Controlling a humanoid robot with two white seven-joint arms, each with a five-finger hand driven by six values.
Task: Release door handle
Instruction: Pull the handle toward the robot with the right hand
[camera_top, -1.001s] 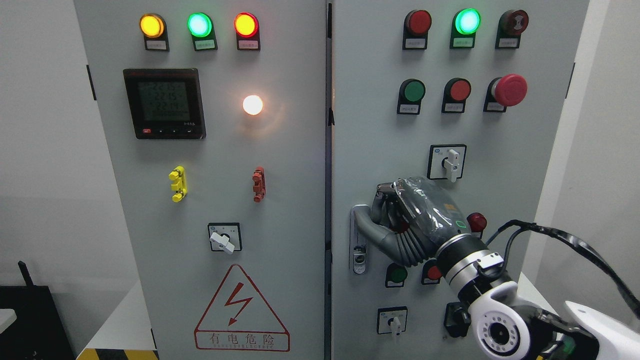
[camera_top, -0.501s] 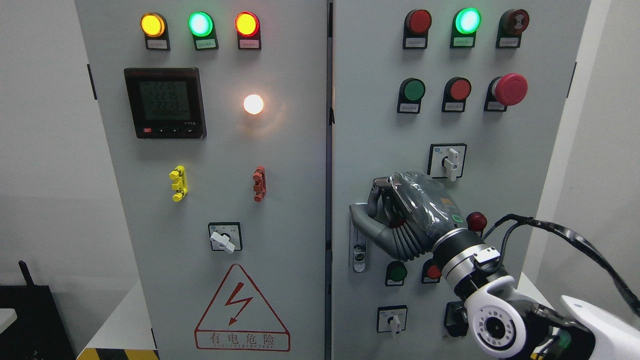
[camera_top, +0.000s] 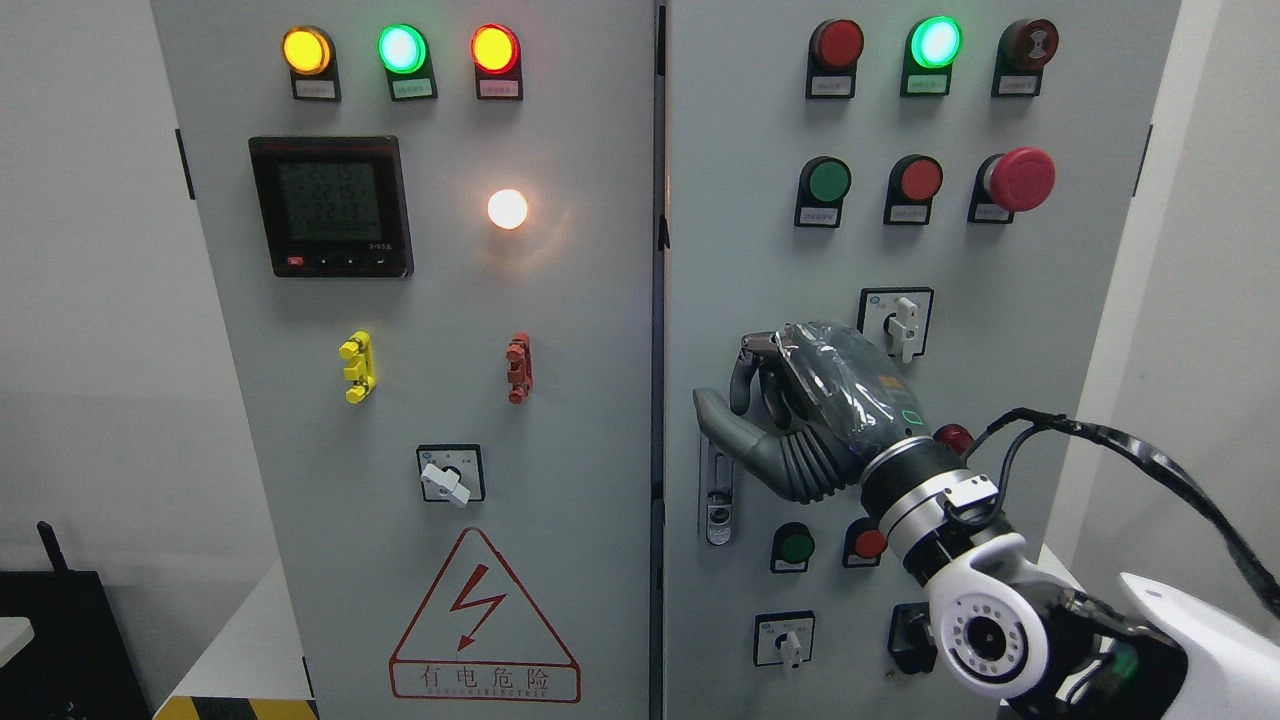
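The right robot hand (camera_top: 800, 410) covers the upper part of the door handle (camera_top: 716, 500), so contact between its fingers and the handle cannot be told. The labels under the 3 lamps (camera_top: 400, 48) are too small to read. The arm (camera_top: 1100, 640) is cut off by the bottom-right edge. The meter (camera_top: 331, 206) digits are blurred.
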